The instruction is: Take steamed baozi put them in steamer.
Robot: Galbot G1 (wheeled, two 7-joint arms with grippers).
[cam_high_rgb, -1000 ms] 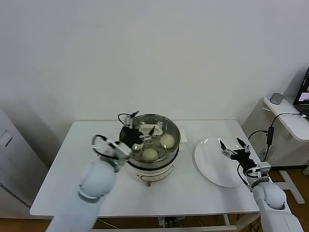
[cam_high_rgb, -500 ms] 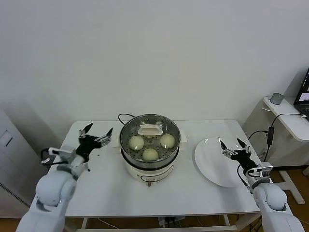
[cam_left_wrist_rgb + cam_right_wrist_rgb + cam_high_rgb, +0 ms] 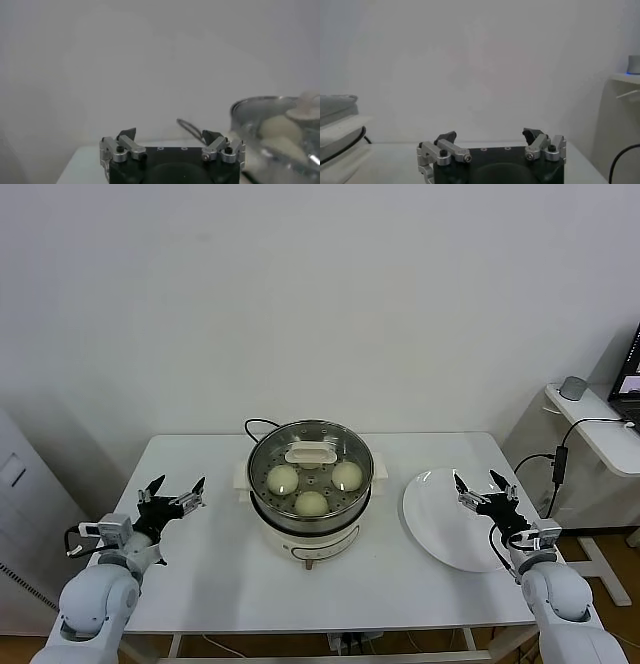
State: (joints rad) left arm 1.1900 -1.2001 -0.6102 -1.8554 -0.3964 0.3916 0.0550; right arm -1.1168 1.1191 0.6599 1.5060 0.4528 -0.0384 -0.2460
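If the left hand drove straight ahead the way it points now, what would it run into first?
Probably nothing on the table. The left hand, open and empty, points toward the back wall; the steamer sits off to its side, though depth is hard to judge.

left tool (image 3: 172,494) | withdrawn from steamer (image 3: 310,484) | now over table's (image 3: 400,574) left side

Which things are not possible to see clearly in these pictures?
- Fourth baozi: head view shows three; the lid handle covers the steamer middle back.
- Steamer in left wrist view: blurred, cut by the edge.
- Steamer in right wrist view: only an edge sliver.
- Plate: its near part behind the right gripper.
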